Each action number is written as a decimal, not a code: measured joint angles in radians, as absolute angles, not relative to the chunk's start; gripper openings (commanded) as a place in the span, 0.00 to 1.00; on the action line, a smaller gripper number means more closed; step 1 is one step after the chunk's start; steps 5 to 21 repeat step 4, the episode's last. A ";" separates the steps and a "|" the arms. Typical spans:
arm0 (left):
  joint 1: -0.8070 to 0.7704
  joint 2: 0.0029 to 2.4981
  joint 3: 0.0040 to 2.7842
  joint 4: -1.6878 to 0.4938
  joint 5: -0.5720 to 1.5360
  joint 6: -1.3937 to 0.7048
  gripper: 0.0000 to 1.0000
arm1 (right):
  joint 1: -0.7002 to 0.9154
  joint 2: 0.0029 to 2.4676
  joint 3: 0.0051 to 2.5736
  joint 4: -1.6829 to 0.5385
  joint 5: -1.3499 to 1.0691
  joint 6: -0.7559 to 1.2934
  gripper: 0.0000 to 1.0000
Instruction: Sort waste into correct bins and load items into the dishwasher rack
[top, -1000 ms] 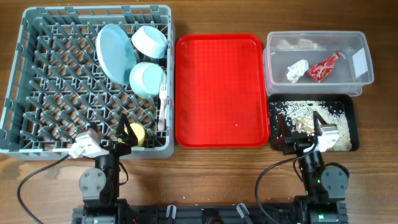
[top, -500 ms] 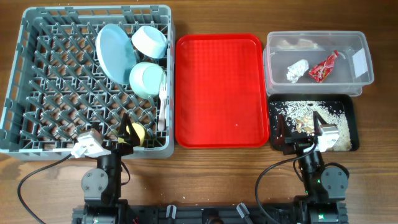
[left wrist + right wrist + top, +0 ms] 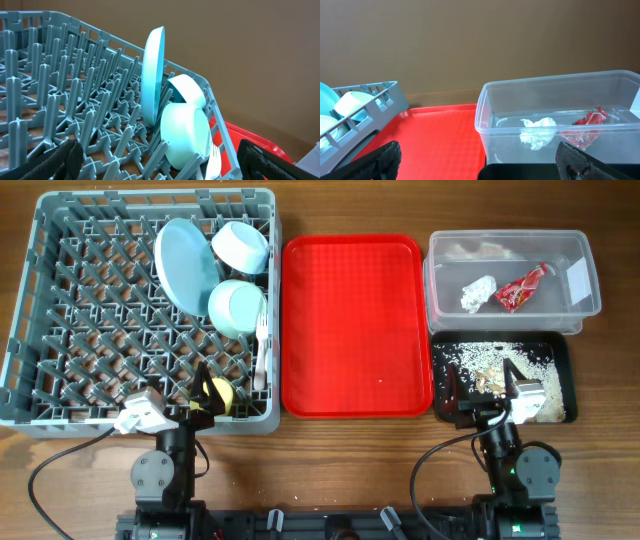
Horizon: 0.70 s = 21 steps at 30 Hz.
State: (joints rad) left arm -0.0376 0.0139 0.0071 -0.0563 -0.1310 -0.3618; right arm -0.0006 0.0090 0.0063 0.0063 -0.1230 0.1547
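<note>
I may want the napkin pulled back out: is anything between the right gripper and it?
Yes: the near wall of the clear tub. The napkin lies inside, so the open right gripper would likely have to come over the rim.

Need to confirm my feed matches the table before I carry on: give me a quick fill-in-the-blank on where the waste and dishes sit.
1. The napkin lies in the clear tub beside a red ____.
2. The tray holding the rice crumbs is ____ in colour.
3. The plate stands on its ____ in the rack.
4. The rack holds ____ bowls.

Missing words: wrapper; black; edge; two.
</note>
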 measured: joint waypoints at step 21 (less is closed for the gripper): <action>-0.038 0.014 0.007 -0.056 -0.131 -0.362 1.00 | -0.001 0.009 0.006 0.006 -0.123 0.155 1.00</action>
